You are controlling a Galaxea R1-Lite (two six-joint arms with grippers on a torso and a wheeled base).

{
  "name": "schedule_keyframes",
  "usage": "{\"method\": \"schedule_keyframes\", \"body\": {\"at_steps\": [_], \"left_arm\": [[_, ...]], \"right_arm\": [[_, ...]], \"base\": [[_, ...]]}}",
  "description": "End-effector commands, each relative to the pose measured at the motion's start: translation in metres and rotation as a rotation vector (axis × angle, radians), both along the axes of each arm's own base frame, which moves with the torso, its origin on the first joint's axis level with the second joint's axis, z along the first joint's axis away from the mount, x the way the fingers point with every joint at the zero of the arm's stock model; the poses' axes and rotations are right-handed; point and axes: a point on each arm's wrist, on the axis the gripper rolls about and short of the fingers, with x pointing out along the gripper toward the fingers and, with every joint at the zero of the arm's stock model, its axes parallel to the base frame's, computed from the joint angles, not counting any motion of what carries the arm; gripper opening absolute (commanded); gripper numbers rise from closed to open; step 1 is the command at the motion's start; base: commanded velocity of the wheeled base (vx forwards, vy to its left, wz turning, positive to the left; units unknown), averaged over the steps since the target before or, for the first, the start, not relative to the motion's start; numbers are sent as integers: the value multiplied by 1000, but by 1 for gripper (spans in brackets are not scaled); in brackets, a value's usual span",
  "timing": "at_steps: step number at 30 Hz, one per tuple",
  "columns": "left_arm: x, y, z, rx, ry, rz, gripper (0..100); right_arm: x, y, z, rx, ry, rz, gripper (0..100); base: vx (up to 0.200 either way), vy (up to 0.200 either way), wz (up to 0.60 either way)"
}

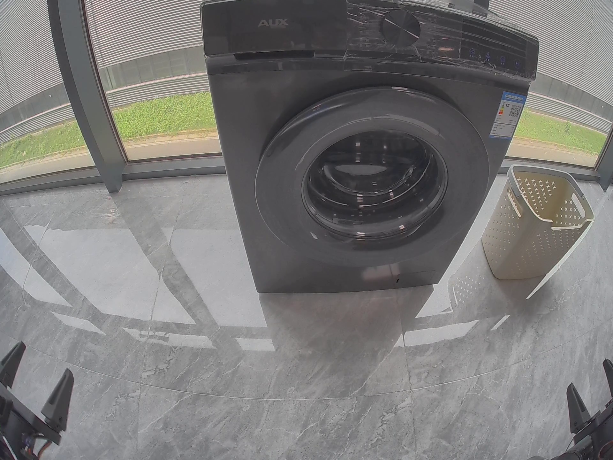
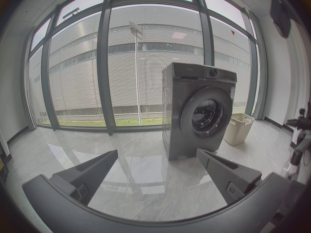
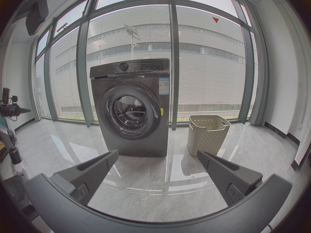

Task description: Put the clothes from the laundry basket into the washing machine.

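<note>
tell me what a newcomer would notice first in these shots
The dark grey front-loading washing machine dominates the middle, standing on the glossy grey marble floor before tall glass windows, its round door shut. On the robot's right, a cream perforated plastic laundry basket stands apart from the machine. Low at the near edges, the left gripper and right gripper hang with fingers open, holding nothing.

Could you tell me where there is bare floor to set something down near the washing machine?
The floor in front of the washing machine is bare, as is the stretch to its left, up to the window. It is tighter on the right, where the laundry basket stands close beside the machine.
</note>
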Motion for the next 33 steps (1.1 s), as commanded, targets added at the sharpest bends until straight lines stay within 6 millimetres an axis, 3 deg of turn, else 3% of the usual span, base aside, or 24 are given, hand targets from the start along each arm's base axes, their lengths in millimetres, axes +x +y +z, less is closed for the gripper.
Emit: {"method": "schedule_keyframes", "body": {"at_steps": [1,3,13,18,26,33], "left_arm": [[-21,-3,-35,59,-49,43,100],[-23,-5,-47,50,29,-9,100],[-23,-5,-44,-7,12,4,100],[-23,1,-45,-2,24,243,100],[-23,-2,-53,-12,112,124,100],[-23,-2,-52,-14,101,122,100]], "right_arm": [[1,0,-5,0,13,-1,100],[1,0,-5,1,13,0,100],[1,0,-5,0,13,-1,100],[1,0,-5,1,13,-1,100],[1,0,-5,1,13,0,100],[1,0,-5,0,13,0,100]], "base": [[0,0,0],[0,0,0],[0,0,0],[0,0,0],[0,0,0],[0,0,0]]}}
